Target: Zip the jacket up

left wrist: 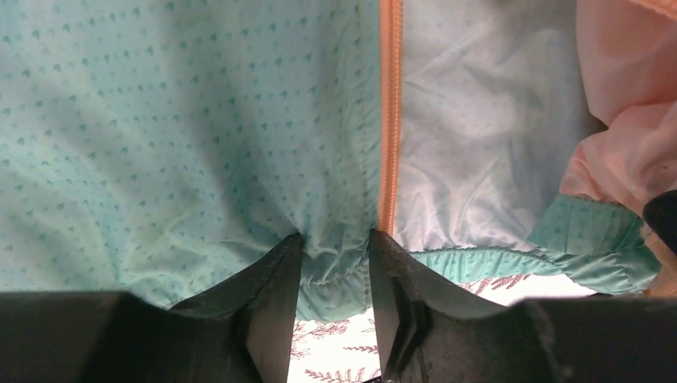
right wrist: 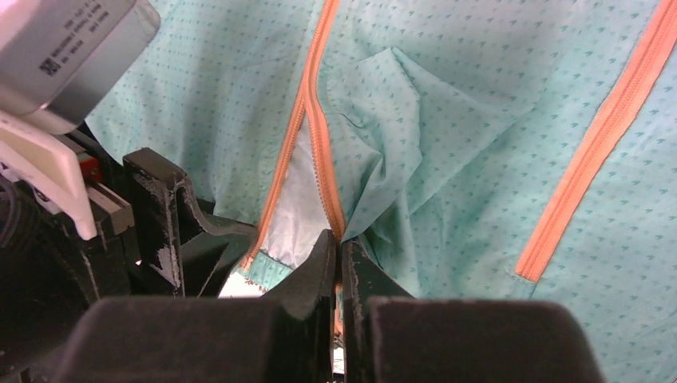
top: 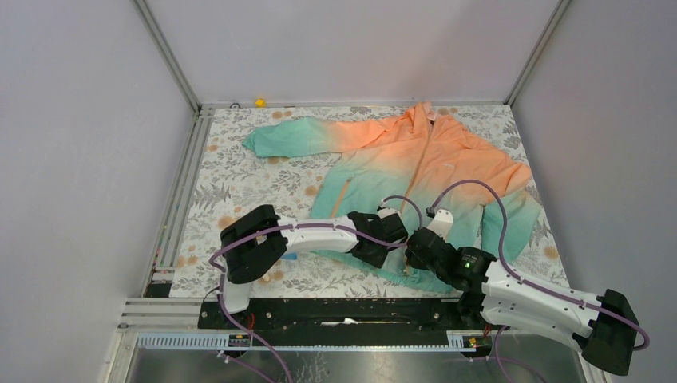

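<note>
The jacket [top: 415, 163] lies flat on the table, orange at the shoulders and teal at the hem. My left gripper [top: 393, 229] is at the hem by the front zipper. In the left wrist view its jaws [left wrist: 335, 235] stand apart over the teal hem [left wrist: 335, 271], just left of the orange zipper [left wrist: 389, 120]. My right gripper [top: 417, 249] sits beside it at the hem. In the right wrist view it [right wrist: 341, 239] is shut on the low end of the right zipper tape [right wrist: 323, 159]. The two tapes gape at the bottom, showing pale lining [right wrist: 299, 199].
A floral cloth [top: 239, 183] covers the table, with metal rails [top: 180, 199] on the left and grey walls around it. A small yellow object [top: 259, 102] sits at the back edge. An orange pocket zip [right wrist: 591, 144] runs to the right of my right gripper.
</note>
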Controlling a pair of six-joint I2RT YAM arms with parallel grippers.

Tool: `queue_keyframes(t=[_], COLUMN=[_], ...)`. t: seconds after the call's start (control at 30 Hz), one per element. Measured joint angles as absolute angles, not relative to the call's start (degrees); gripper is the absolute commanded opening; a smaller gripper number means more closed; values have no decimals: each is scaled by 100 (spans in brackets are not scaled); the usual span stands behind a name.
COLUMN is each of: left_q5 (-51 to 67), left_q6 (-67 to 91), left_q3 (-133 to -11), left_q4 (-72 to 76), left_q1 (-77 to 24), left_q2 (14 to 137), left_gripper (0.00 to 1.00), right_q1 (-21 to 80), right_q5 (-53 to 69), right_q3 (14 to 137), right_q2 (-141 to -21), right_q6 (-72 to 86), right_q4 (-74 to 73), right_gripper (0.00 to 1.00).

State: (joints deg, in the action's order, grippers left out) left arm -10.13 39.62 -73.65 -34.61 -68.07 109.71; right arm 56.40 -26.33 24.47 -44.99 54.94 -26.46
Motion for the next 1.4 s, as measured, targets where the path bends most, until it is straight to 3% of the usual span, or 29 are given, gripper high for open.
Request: queue_keyframes(t=[0.33,0.53,0.6,0.67,0.93,0.97,1.1,1.17,1.23,1.4], left_q5=[-1033,-611,-421,-235,517,578,663,648,628,602], left_q6=[3981,3944,3946,3968,4191,4206,4169,4097,4025,3839], left_q3=[-6936,-5970,-5581,-5218,-4042,-3981,-3992,-4206,-4416,-4744], left_q4=[-2877,-1959,-1546,-1142,390,510,539,301,128,-244], left_q1=[-6860,-6729,-6652,-6563,-6134,-6117,-6114,-6114,-6114,-6117], left_q2=[10704,9782,9347,8969,8197,8197,8270,8477,8718,9050], left_gripper=[14,12,9,0,0,1,23,42,52,56], right_q1=[5640,5640,5640,5638,5621,5614,5590,5579,5564,5533], right_q5=[-2624,-2554,-2469,-2379,-2080,-2073,-2082,-2095,-2093,-2086], right_q3=[2453,2458,2462,2475,2670,2681,2696,2703,2703,2672], right_q2=[-4676,-4810,-4877,-4969,-5249,-5253,-5319,-5363,-5376,-5297], right_q6=[5586,5813,5937,6066,6890,6984,7078,7050,7008,6945], right_q4=[-2644,-2637,-2602,-2530,-2274,-2272,-2244,-2248,-2276,-2283], right_gripper=[0,0,0,0,0,0,0,0,0,0])
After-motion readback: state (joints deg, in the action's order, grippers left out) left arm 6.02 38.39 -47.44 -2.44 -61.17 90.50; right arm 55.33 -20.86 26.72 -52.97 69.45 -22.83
